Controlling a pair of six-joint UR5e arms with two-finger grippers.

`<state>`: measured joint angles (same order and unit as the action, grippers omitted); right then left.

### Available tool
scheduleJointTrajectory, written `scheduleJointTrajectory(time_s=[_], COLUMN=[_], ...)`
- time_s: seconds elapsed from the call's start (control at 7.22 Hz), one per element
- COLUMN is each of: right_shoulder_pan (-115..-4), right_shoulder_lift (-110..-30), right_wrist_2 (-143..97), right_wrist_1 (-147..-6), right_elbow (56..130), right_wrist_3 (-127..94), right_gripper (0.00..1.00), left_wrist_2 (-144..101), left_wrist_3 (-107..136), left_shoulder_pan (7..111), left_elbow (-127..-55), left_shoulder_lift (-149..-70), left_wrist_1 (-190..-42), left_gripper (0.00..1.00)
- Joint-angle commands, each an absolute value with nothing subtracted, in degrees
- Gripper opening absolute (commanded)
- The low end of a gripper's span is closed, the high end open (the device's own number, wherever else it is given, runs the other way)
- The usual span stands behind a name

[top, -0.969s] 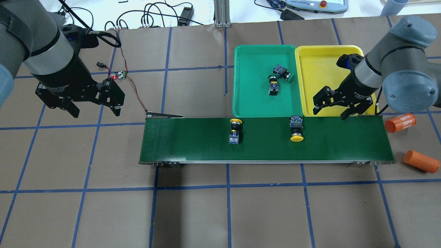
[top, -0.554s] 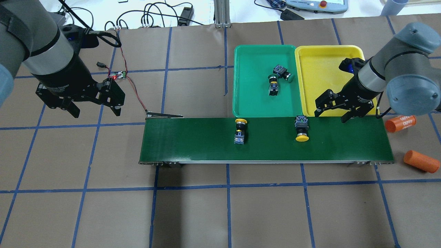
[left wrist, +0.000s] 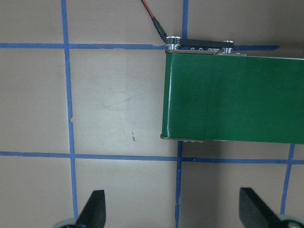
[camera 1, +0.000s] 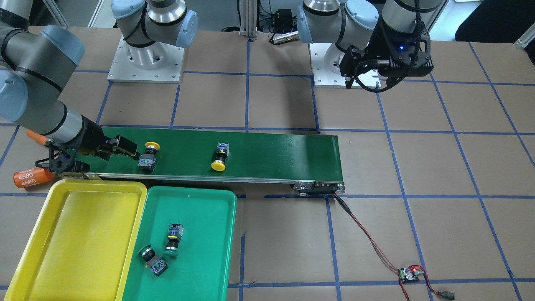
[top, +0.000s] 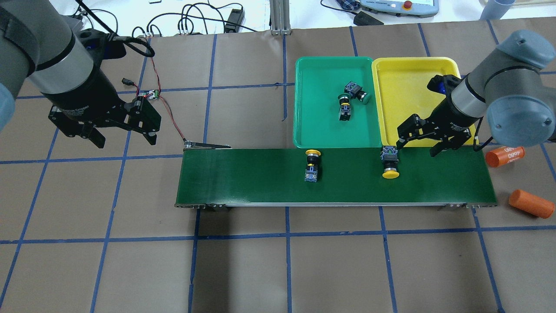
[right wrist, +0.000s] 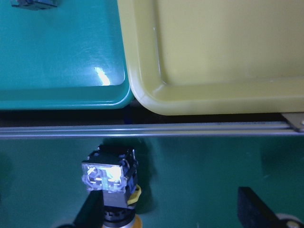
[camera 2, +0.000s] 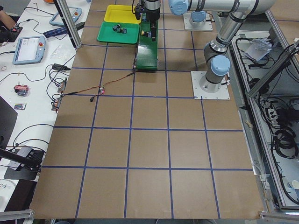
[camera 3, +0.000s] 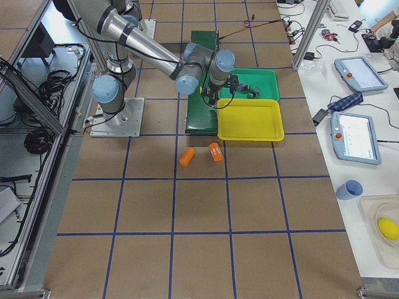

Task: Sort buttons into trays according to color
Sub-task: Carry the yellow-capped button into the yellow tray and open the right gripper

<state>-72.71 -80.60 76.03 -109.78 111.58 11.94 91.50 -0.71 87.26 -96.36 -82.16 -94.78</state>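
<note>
The right gripper (top: 416, 148) tilts low over the far edge of the belt (top: 243, 174), fingers spread and empty, one beside a yellow button (top: 390, 161). A second yellow button (top: 312, 165) lies mid-belt. The left gripper (top: 126, 141) hovers off the belt's other end, fingers apart. Two green buttons (top: 349, 98) lie in the green tray (top: 317, 130) beyond the belt.

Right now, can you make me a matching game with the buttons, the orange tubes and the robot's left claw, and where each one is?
Things:
1. green buttons
2. yellow buttons
3. orange tubes
4. left gripper

Places or states:
A. lying on the dark green belt
B. open, above the brown table
C. lying in the green tray
D. lying on the table past the belt's end

Pairs: 1-C, 2-A, 3-D, 4-B
</note>
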Motion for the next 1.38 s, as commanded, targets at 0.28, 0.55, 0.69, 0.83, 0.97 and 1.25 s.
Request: scheduleJointTrajectory(time_s=[0.28, 0.55, 0.69, 0.83, 0.97, 1.25], right_shoulder_pan=[-72.8, -73.1, -73.1, -73.1, -73.1, -73.4], right_shoulder_lift=[-79.7, -78.2, -78.1, -78.0, -78.0, -78.7], right_wrist_2=[75.8, 76.8, 76.8, 76.7, 76.6, 80.5], right_wrist_1=[-110.2, -112.1, -112.0, -112.1, -112.1, -112.1], right_elbow=[112.4, 112.4, 112.4, 112.3, 112.2, 111.7], right_wrist_3=[11.6, 11.9, 11.9, 12.1, 12.0, 13.3], right_gripper=[1.00, 1.00, 1.00, 0.61, 0.34, 0.00], left_wrist_2=[91.9, 91.8, 91.6, 91.8, 91.8, 91.8], left_wrist_3=[-1.1, -1.1, -1.1, -1.1, -1.1, -1.1], left_shoulder_pan=[87.3, 87.3, 87.3, 87.3, 87.3, 87.3], left_elbow=[-96.4, -96.5, -96.3, -96.5, -96.4, -96.5], left_shoulder_lift=[-82.1, -82.2, -82.1, -82.1, -82.1, -82.1], left_wrist_1=[-94.7, -94.7, -94.7, -94.7, -94.7, -94.7], left_gripper=[1.00, 1.00, 1.00, 1.00, 1.00, 1.00])
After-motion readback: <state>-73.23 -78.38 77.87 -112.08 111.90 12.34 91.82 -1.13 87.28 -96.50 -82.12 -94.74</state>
